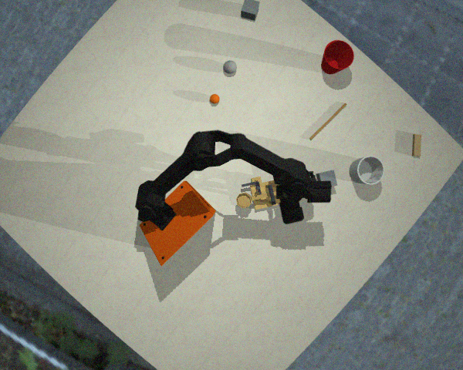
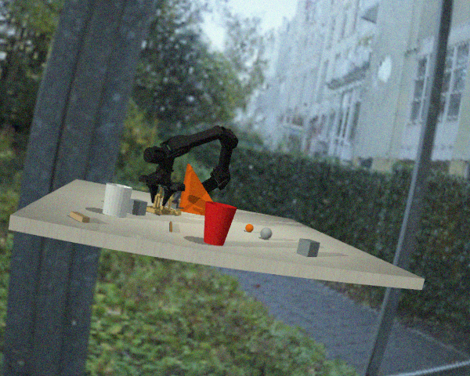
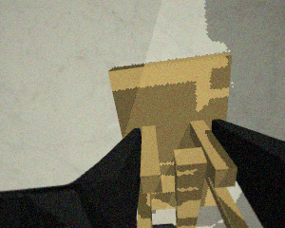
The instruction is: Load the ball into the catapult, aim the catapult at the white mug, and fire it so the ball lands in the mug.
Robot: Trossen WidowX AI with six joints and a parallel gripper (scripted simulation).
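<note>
The tan wooden catapult [image 1: 259, 203] [image 2: 159, 211] [image 3: 168, 106] stands on the table beneath the arm, its round cup on the side toward the orange panel. My gripper [image 2: 159, 200] [image 3: 175, 129] points down at it, shut on the catapult with one finger against each side of its upright posts; the arm hides the fingers in the top view. An orange ball [image 1: 214, 99] [image 2: 249, 227] and a larger grey ball [image 1: 229, 66] [image 2: 265, 233] lie on the table, away from the catapult. The white mug [image 1: 356, 172] [image 2: 117, 200] stands upright beyond the catapult's far end.
A grey block [image 1: 327, 177] [image 2: 139, 207] sits between catapult and mug. A red cup [image 1: 337, 55] [image 2: 218, 224], a thin stick [image 1: 328, 121], a small wooden block [image 1: 416, 145] [image 2: 79, 217] and another grey block [image 1: 249, 9] [image 2: 308, 247] stand farther out. An orange panel [image 1: 184, 234] is by the arm's base.
</note>
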